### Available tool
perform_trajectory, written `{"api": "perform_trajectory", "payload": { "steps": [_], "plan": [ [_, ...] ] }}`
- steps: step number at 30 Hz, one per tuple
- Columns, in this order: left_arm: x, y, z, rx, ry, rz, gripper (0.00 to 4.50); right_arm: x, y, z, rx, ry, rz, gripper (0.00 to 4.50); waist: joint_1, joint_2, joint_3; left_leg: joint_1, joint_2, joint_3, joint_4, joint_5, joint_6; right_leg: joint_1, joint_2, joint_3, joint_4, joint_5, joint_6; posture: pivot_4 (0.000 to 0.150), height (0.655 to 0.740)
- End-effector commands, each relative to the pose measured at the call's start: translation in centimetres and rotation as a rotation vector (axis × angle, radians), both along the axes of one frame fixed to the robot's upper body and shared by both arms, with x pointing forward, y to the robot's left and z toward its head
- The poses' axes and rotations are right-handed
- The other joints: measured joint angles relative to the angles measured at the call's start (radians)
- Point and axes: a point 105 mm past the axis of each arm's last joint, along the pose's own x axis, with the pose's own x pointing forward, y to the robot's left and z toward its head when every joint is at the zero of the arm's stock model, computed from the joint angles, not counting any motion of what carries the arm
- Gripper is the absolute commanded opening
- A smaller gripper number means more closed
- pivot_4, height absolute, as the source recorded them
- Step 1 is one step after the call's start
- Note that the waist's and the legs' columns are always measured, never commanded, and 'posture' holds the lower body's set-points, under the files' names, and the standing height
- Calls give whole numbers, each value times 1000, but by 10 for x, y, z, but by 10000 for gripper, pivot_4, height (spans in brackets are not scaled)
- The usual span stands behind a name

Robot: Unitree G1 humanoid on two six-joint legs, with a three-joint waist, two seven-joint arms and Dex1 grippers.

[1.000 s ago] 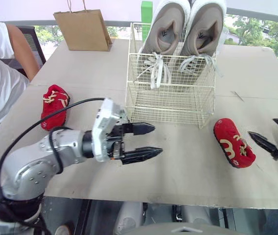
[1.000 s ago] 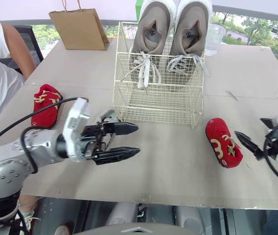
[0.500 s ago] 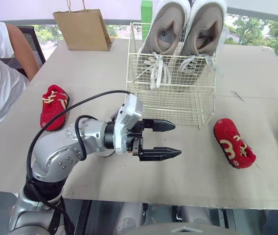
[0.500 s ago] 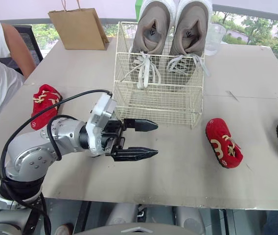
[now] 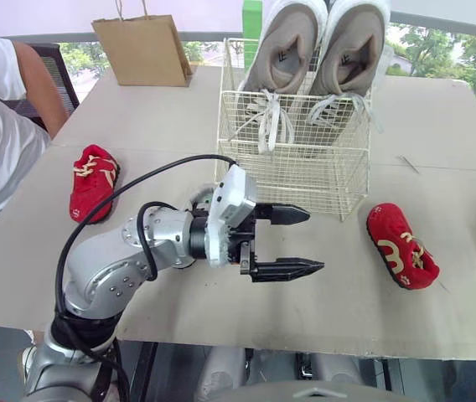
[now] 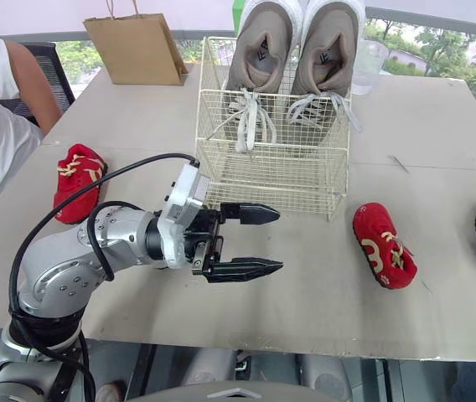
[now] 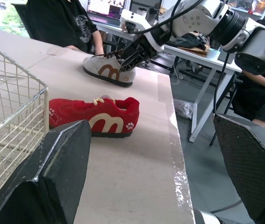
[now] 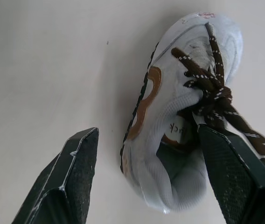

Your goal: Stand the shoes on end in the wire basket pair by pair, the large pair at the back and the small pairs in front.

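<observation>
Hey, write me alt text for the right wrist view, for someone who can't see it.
A small white shoe with brown laces and brown side trim lies on a beige table. The right gripper points at it, open, with one black finger beside the sole edge and the other by the laced opening.

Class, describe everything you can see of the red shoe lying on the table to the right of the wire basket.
The red shoe is small and fabric-looking, with cream laces, a cream M-shaped curve and paw print on its side, and a dark sole. It rests on its sole on the table, apart from the wire basket. Only the table touches it; the open left gripper points toward it without contact.
</observation>
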Motion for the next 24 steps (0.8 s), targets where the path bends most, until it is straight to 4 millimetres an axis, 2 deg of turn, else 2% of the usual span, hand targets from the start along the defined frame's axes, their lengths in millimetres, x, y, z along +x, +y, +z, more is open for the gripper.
{"api": "perform_trajectory", "payload": {
  "steps": [1,4,5,6,8,14,18,20,22,24],
  "plan": [
    [-3,0,7,-15,-30,-5,45000,8,1,2,-3,-19,16,29692,0,0,0,0,0,0,0,0,0,0,0,0,0,0,0,1500,7400],
    [-2,1,8,-15,-30,1,45000,13,1,-5,-10,2,18,22384,-1,0,0,0,0,0,0,0,0,0,0,0,0,0,0,1500,7400],
    [-1,1,8,-15,-30,3,45000,15,-1,-8,-15,10,14,15330,-1,0,0,0,0,0,0,0,0,0,0,0,0,0,0,1500,7400],
    [0,1,8,-15,-29,5,45000,17,-2,-11,-19,19,16,11681,-1,0,0,0,0,0,0,0,0,0,0,0,0,0,0,1500,7400],
    [1,2,8,-13,-29,11,45000,19,-3,-14,-27,28,18,823,-1,0,0,0,0,0,0,0,0,0,0,0,0,0,0,1500,7400],
    [8,6,9,-27,-14,32,45000,15,-5,-3,-126,-5,87,823,-1,-1,0,0,0,1,0,0,0,0,0,1,0,0,0,1500,7400],
    [13,7,21,-106,36,24,45000,11,8,35,-210,-154,214,823,3,2,0,0,0,0,0,0,0,0,0,0,0,0,0,1500,7400],
    [15,9,30,-152,80,2,45000,10,34,61,-284,-264,411,823,2,3,1,0,0,0,0,0,0,0,0,0,0,0,0,1500,7400],
    [19,12,43,-184,116,-16,45000,3,75,91,-306,-350,643,823,-8,4,2,0,0,0,0,0,0,-1,0,0,0,0,1,1500,7400],
    [23,16,52,-204,142,-22,45000,-4,99,105,-318,-368,780,823,-13,4,2,0,1,0,0,0,0,-1,1,-1,1,0,1,1500,7400]
  ]
}}
